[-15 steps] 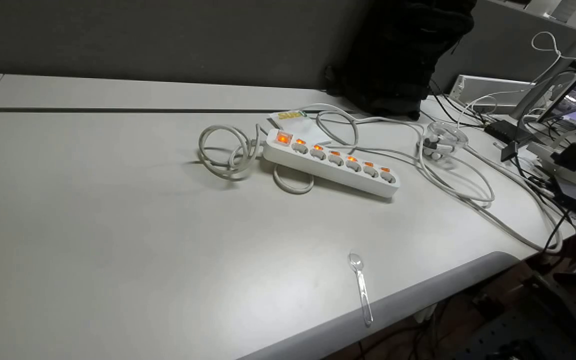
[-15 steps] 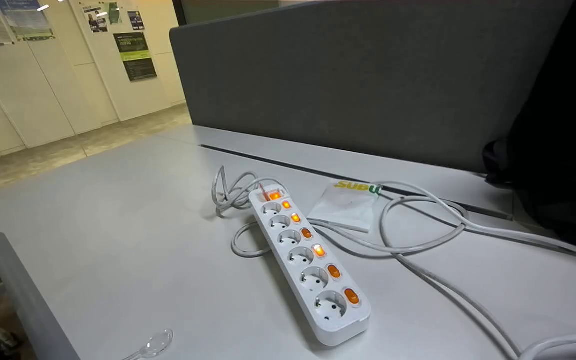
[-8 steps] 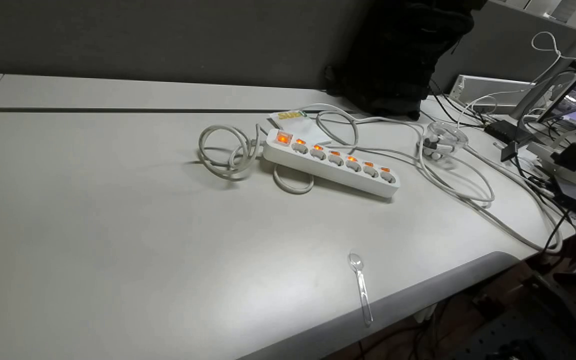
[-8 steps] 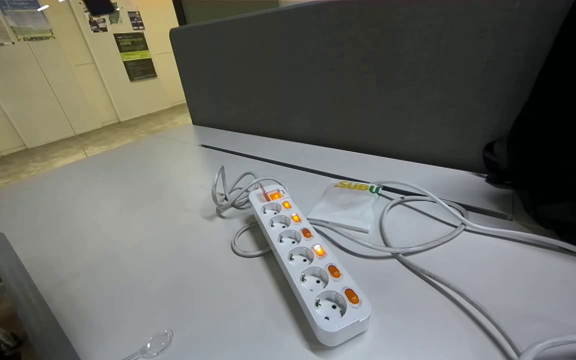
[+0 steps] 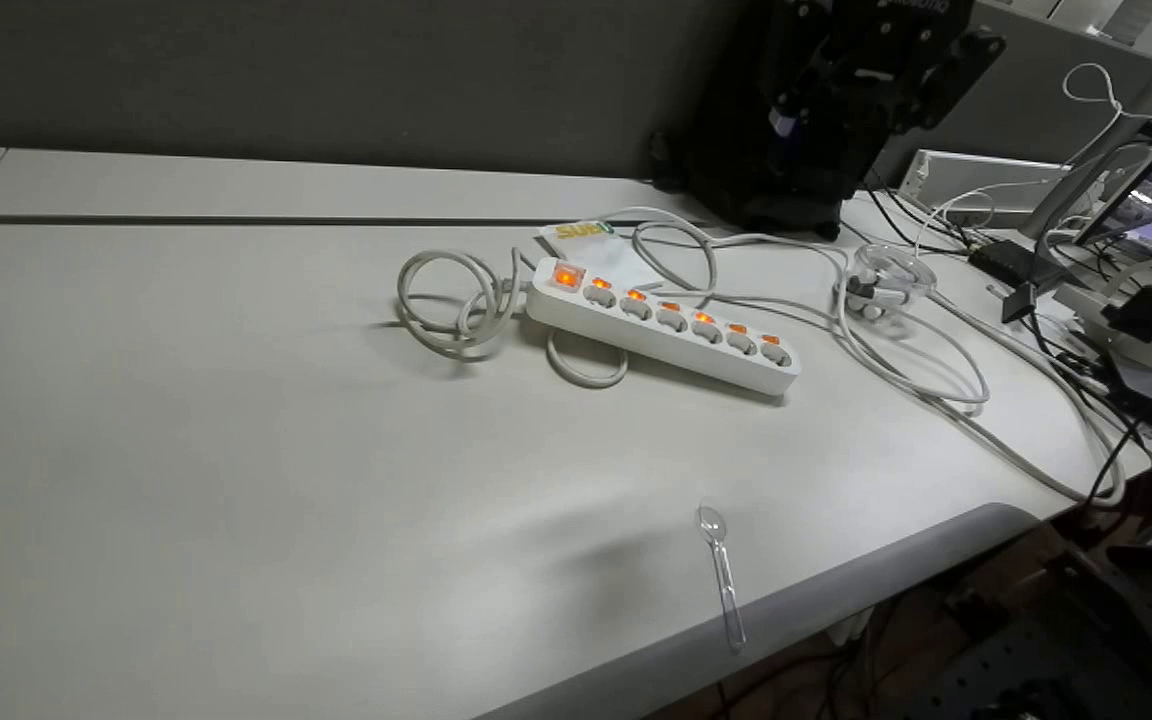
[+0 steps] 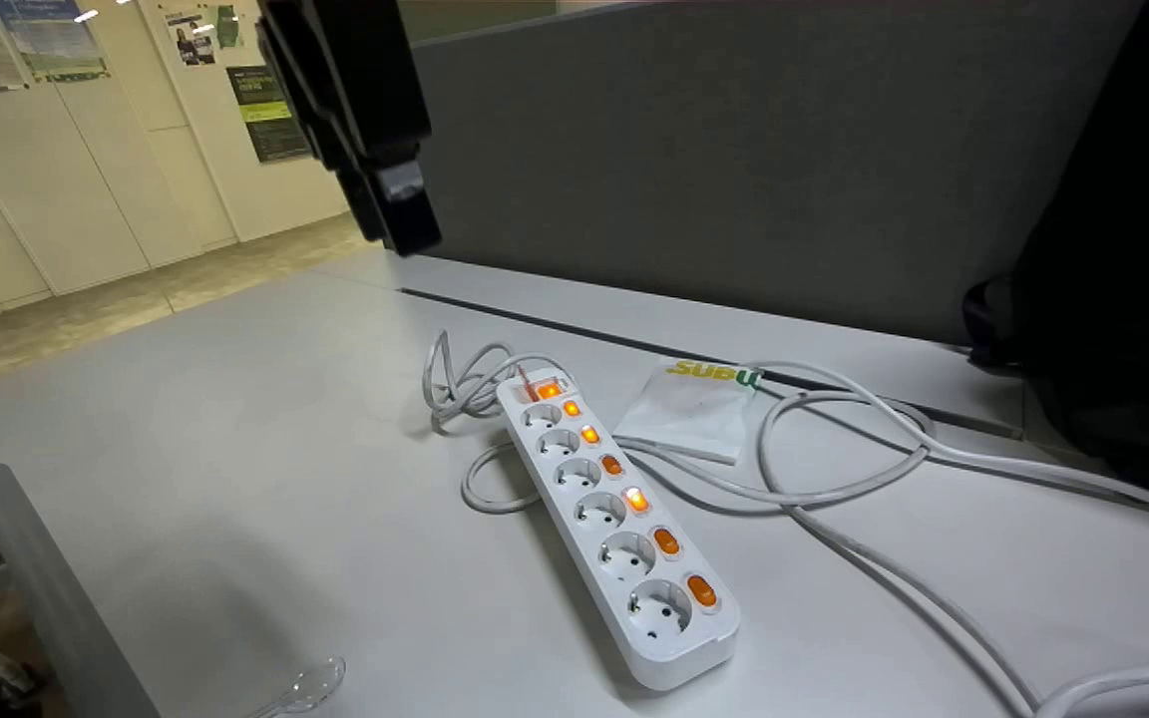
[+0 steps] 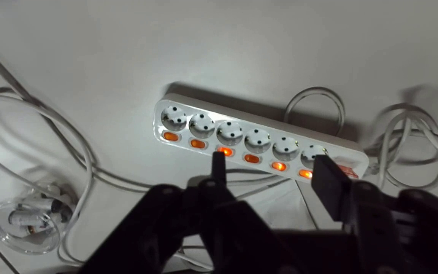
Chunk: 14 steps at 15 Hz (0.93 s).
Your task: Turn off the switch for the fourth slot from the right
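A white power strip (image 5: 661, 335) lies on the desk in both exterior views (image 6: 594, 558). It has a row of round sockets, each with a small orange switch, and a lit main switch (image 5: 566, 277) under a clear cover at one end. From the main-switch end, two switches glow, one is dark, one glows (image 7: 225, 151), then two are dark. My gripper (image 7: 270, 171) is open and empty above the strip in the wrist view. Its left finger (image 7: 219, 167) overlaps the edge of that glowing switch; its right finger (image 7: 327, 186) covers part of the main-switch end. It also hangs high in both exterior views (image 6: 395, 224).
Coiled grey cables (image 5: 466, 305) lie around the strip. A white printed bag (image 6: 689, 414) lies behind it. A clear cup (image 5: 886, 280) holding small items stands among cables. A clear spoon (image 5: 723, 575) lies near the desk edge. A black backpack (image 5: 736, 180) leans on the dark partition.
My gripper has come down into both exterior views from the top, and its shadow has appeared near the spoon. The strip and its switch lights look unchanged.
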### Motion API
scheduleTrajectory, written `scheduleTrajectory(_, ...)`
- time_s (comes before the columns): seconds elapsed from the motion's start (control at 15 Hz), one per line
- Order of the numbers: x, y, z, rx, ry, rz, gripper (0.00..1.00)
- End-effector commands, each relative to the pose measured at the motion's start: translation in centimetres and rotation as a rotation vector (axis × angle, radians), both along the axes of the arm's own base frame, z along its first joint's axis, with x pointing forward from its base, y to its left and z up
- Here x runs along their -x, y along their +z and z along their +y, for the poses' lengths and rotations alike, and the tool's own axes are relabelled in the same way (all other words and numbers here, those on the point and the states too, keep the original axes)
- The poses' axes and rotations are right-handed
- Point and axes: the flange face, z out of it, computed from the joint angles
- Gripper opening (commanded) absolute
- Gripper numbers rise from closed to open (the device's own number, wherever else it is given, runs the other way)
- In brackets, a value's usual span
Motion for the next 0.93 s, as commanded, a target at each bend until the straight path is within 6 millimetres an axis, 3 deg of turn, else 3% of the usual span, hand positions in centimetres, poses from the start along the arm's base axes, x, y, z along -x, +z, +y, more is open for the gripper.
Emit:
scheduleTrajectory(0.0,-1.6,-3.2,-1.6,-0.023,-0.091,0.062,0.31)
scheduleTrajectory(0.33,-2.5,-6.3,-3.2,-0.095,-0.171,0.101,0.01)
scheduleTrajectory(0.73,-4.7,-6.0,-5.2,-0.083,-0.276,0.022,0.00)
scheduleTrajectory(0.8,-3.5,-6.5,-4.7,-0.090,-0.217,0.039,0.01)
scheduleTrajectory(0.87,-3.8,-6.3,-5.0,-0.089,-0.229,0.034,0.01)
